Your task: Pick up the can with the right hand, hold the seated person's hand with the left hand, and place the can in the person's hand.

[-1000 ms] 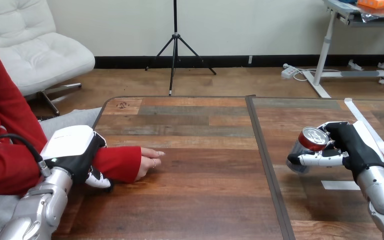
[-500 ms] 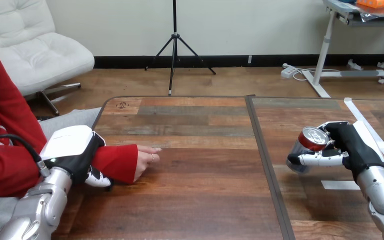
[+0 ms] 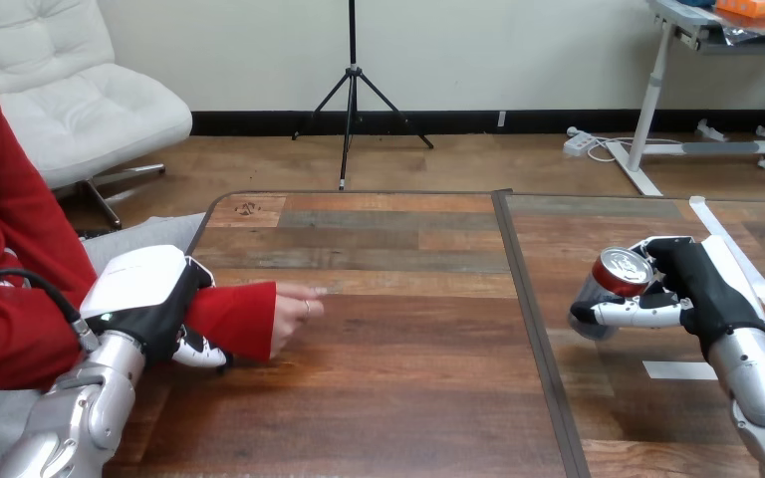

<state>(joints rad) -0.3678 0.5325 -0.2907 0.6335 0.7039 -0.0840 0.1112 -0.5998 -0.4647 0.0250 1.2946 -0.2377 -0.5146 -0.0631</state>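
A silver can point(image 3: 620, 277) with a red top is held tilted just above the right half of the table, with my right hand point(image 3: 705, 291) shut on it, thumb across its front. At the left, my left hand point(image 3: 145, 295) lies over the person's red-sleeved wrist point(image 3: 231, 321), its fingers point(image 3: 201, 354) curled round under the sleeve. The person's hand point(image 3: 292, 311) sticks out past the sleeve, on its edge with its fingers pointing right, a little above the wood. A wide stretch of table separates the can from the person's hand.
The wooden table point(image 3: 398, 388) has a dark seam point(image 3: 535, 329) running front to back between the two hands. White tape strips point(image 3: 673, 369) lie on the right part, near my right arm. The person sits at the left edge.
The person's hand is about where it was, with my left hand on the wrist. The can and right hand have barely moved.
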